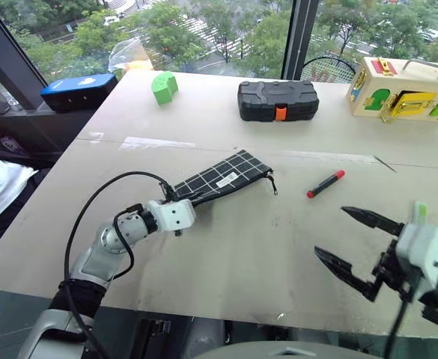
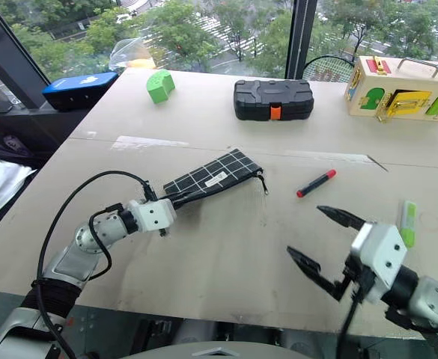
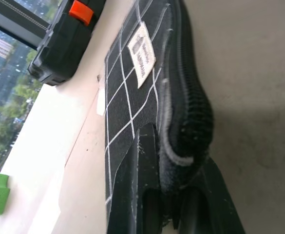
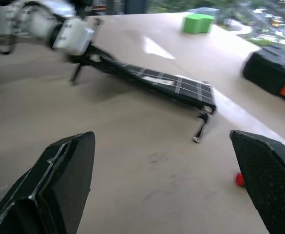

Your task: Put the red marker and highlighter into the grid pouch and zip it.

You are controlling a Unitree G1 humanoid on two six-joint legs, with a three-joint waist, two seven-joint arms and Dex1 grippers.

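The grid pouch (image 1: pixel 222 177), black with white lines and a small white label, lies mid-table. My left gripper (image 1: pixel 183 202) is shut on its near left end, which is raised a little off the table. In the left wrist view the fingers (image 3: pixel 143 195) pinch the pouch (image 3: pixel 132 97) by its zipper edge. The zipper cord (image 1: pixel 272 182) hangs at the far end. The red marker (image 1: pixel 326 184) lies right of the pouch. The light-green highlighter (image 2: pixel 407 223) lies at the right, behind my right wrist. My right gripper (image 1: pixel 353 241) hovers open and empty, in front of the marker.
A black hard case with an orange latch (image 1: pixel 277 100), a green block (image 1: pixel 163 86) and a wooden lock box (image 1: pixel 402 90) stand at the back of the table. A blue box (image 1: pixel 78 90) sits off the table's far left corner.
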